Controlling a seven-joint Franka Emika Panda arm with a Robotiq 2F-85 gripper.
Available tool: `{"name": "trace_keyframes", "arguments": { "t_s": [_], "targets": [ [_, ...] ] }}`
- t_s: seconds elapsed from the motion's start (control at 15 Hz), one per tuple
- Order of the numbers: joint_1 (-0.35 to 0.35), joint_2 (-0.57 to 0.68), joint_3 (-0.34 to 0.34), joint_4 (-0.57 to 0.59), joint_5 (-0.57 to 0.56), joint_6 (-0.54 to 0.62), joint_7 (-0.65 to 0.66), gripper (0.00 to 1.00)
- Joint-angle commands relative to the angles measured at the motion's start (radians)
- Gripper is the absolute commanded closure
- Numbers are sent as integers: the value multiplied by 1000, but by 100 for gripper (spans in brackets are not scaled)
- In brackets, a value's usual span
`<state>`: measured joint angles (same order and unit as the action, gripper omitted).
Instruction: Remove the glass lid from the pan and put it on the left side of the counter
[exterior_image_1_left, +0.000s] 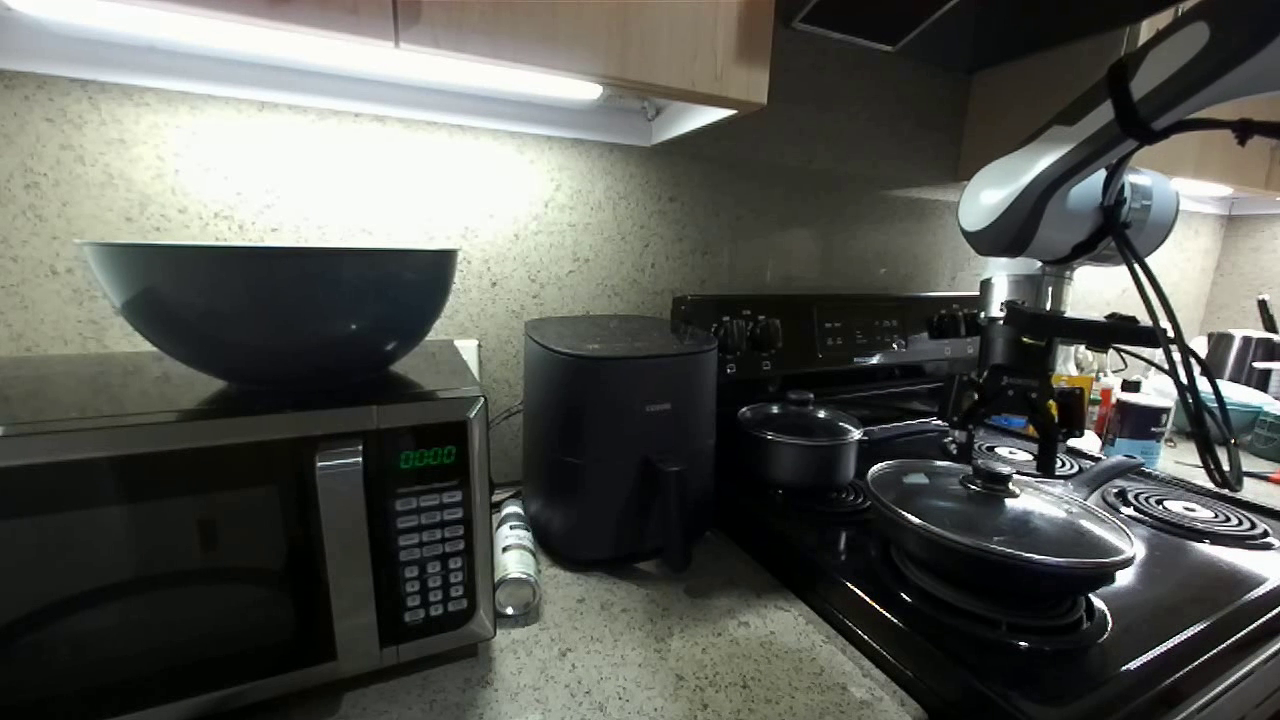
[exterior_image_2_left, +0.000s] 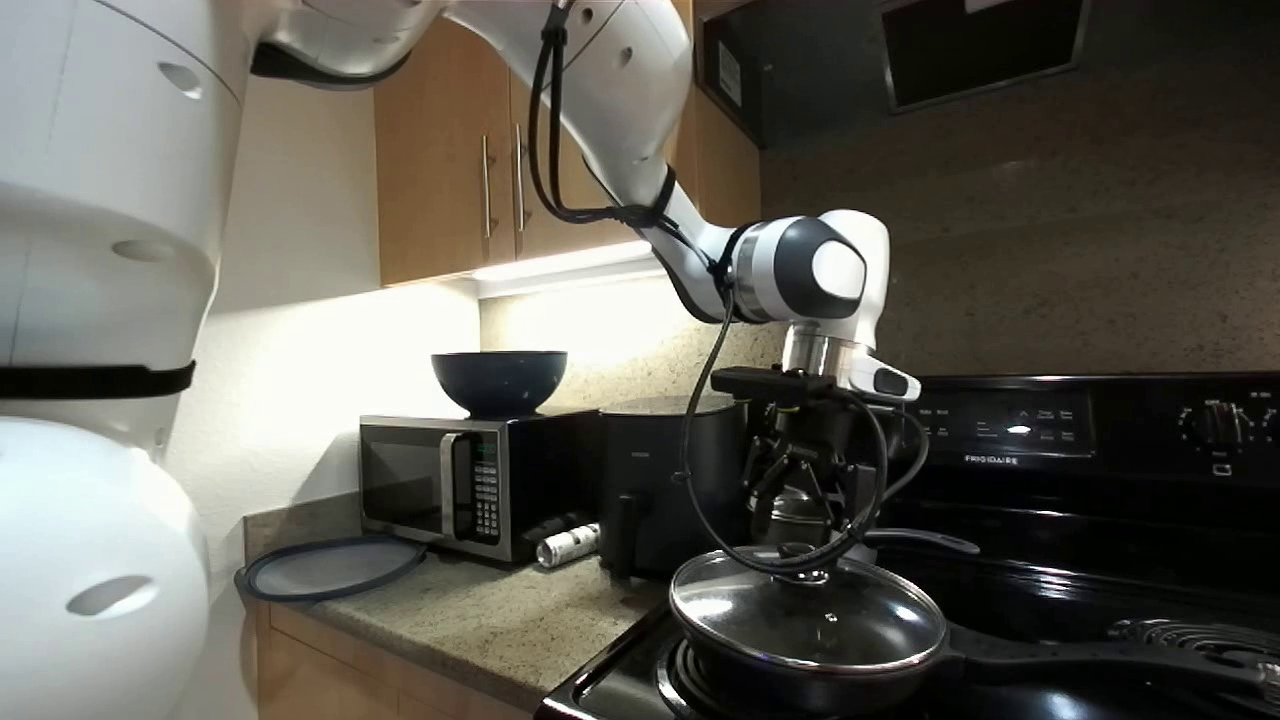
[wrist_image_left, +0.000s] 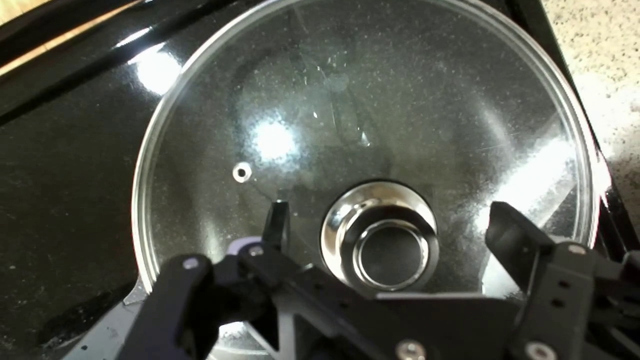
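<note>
— Where to find the glass lid?

— On the frying pan, covering it. Clear, slightly domed, edged in metal, with a small vent hole visible in the wrist view.

— And the frying pan?

— On a coil burner of the black stovetop, with the long dark handle turned away from the table. Behind it, a smaller lidded saucepan.

— And the pincer: pinching or spread?

— Spread wide, just over the glass lid. In the wrist view, straddling the dark knob, with fingers to either side and a gap at each, wider toward the right of the picture. Tip height against the knob: hard to tell.

— And on the table?

— Nearest the stovetop, an air fryer; farther along, a microwave with green zeros on the display and a large dark bowl on top. Between those two appliances, a printed cylinder lying on its side.

— Anything else beside the microwave?

— In an exterior view, yes: a round, flat, dark-rimmed disc by the table's edge. Made of what, hard to tell.

— Along the back of the stovetop?

— A black control panel with dials, marked Frigidaire in an exterior view.
</note>
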<state>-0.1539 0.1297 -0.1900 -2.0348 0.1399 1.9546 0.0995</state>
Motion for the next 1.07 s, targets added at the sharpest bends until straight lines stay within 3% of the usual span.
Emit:
{"name": "trace_keyframes", "arguments": {
  "t_s": [0.0, 0.07, 0.6, 0.87, 0.93, 1.0],
  "targets": [
    [-7, 11, 8, 11, -5, 10, 8, 6],
    [-8, 13, 8, 14, -1, 3, 6, 26],
    [-9, 37, 12, 20, 6, -13, -8, 77],
    [-9, 35, 11, 19, 1, -15, -7, 78],
    [-9, 34, 11, 20, 1, -20, -4, 28],
    [-9, 31, 11, 20, -2, -24, -7, 27]
  ]
}}
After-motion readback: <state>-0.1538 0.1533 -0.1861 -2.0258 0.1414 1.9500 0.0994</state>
